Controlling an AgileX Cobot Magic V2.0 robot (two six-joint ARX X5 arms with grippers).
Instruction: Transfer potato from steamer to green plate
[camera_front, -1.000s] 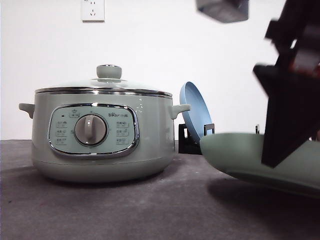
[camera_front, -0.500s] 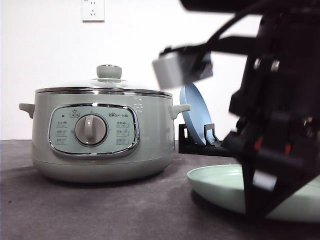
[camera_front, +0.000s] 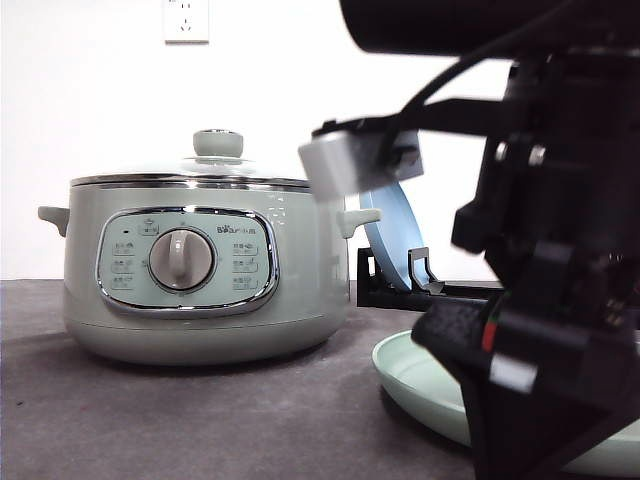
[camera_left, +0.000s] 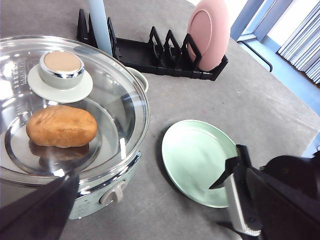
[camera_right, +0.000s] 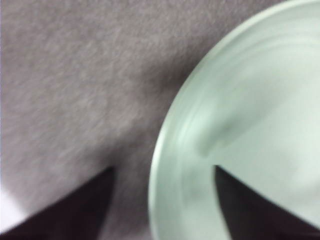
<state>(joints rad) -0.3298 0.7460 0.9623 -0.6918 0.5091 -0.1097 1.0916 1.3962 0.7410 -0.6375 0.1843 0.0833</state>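
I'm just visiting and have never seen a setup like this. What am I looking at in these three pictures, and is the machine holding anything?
This is a robot with two arms, each ending in a two-fingered gripper. One camera looks forward over the table; the other two sit on the wrists.

In the front view, the dark bulk on the right is the right arm, close to the lens. The steamer stands on the grey table with its glass lid on.

The left wrist view looks down: the potato lies inside the steamer under the lid, the green plate lies flat beside it, and a black rack holds a pink dish.

The right wrist view shows the right gripper open astride the plate's rim, one finger over the plate, one over the table.
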